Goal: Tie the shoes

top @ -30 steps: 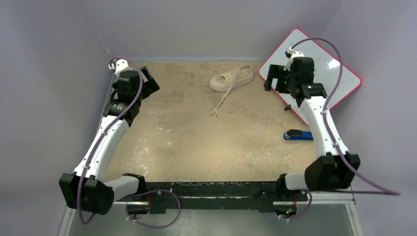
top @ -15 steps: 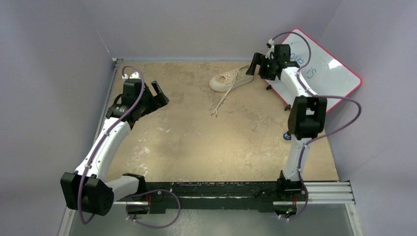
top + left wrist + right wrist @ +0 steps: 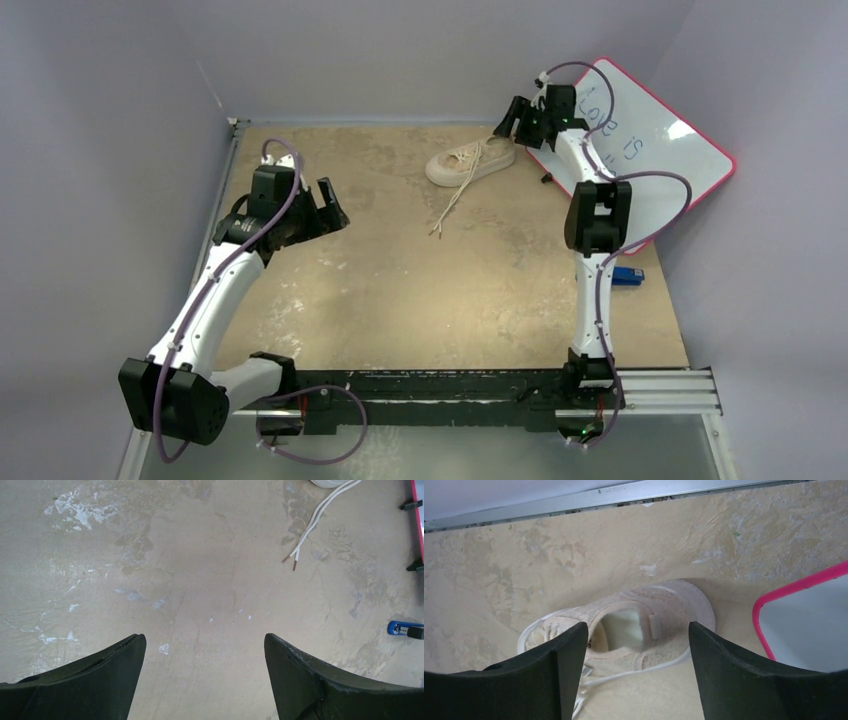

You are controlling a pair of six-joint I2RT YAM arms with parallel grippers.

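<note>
A cream low-top sneaker lies at the far middle of the table, its untied laces trailing toward me. My right gripper is open, hovering by the shoe's heel end. In the right wrist view the shoe sits between and beyond the open fingers. My left gripper is open over bare table at the left, apart from the shoe. The left wrist view shows the lace tips at the upper right, far from its gripper.
A pink-rimmed whiteboard leans at the far right, its rim also in the right wrist view. A blue-and-black stapler lies by the right edge, partly behind the right arm. Grey walls enclose the table.
My right arm has swung down and stretched to the far side, bringing its gripper from over the whiteboard to the shoe's heel. My left gripper has moved right and toward me.
</note>
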